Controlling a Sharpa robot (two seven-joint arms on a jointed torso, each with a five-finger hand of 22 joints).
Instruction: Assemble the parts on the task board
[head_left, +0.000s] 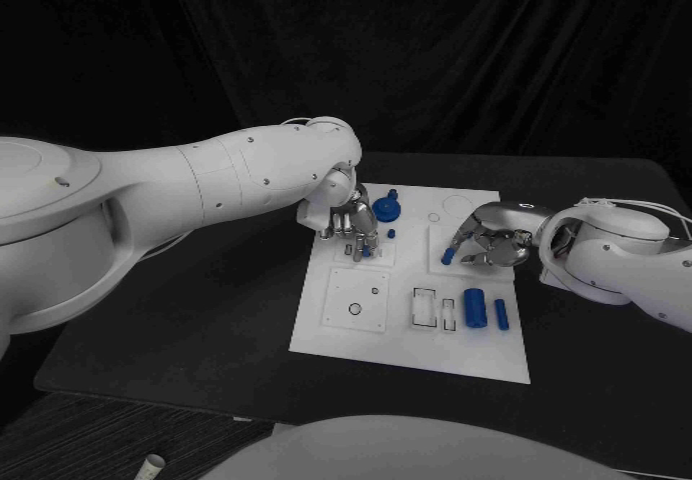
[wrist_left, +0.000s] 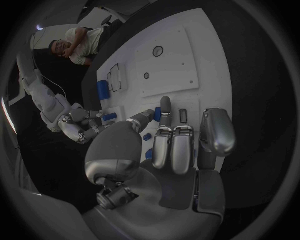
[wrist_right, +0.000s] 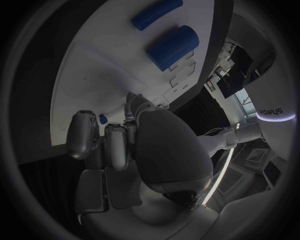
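Observation:
The white task board (head_left: 411, 335) lies mid-table. My left hand (head_left: 348, 215) hangs over its far left part, fingers pointing down, and pinches a small blue part (head_left: 364, 250) between thumb and a finger; the part (wrist_left: 157, 114) sits at the fingertips of the left hand (wrist_left: 172, 150). A round blue part (head_left: 387, 208) and a small blue peg (head_left: 391, 233) stand just beside it. My right hand (head_left: 486, 240) is curled over the board's far right part and grips a short blue peg (head_left: 449, 256). In the right wrist view, a bit of blue (wrist_right: 102, 119) shows beside the fingers (wrist_right: 115, 145).
A thick blue cylinder (head_left: 475, 302) and a slim blue bar (head_left: 500, 314) lie at the board's near right, next to rectangular slots (head_left: 427, 307). A square plate with a small hole (head_left: 356, 300) sits at the near left. The black table (head_left: 188, 320) surrounds the board.

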